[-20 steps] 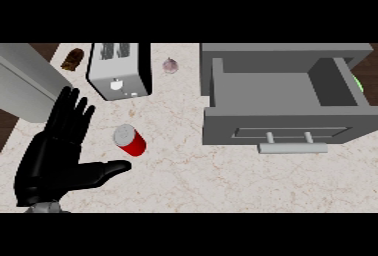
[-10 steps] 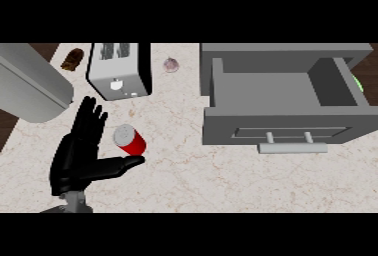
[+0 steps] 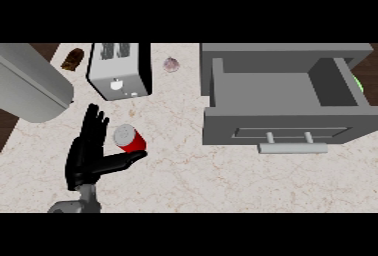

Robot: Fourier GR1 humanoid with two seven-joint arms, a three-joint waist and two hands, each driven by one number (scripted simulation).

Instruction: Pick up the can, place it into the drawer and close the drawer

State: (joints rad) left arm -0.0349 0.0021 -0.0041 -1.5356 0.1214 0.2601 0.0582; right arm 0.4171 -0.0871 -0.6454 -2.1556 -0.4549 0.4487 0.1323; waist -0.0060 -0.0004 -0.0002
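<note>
Standing open at the right, the drawer (image 3: 284, 95) sits well apart from my left hand (image 3: 87, 155), which is spread, straight fingers beside the can (image 3: 129, 138) and thumb in front of its near side, without closing.

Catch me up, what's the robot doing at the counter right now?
The left hand is at the red can, which stands on the counter, with straight fingers to the left of it and the thumb in front of its near side. It has not closed round the can or lifted it. The grey drawer at the right is pulled open, nothing visible inside. A toaster sits behind the can. The right hand is out of view.
</note>
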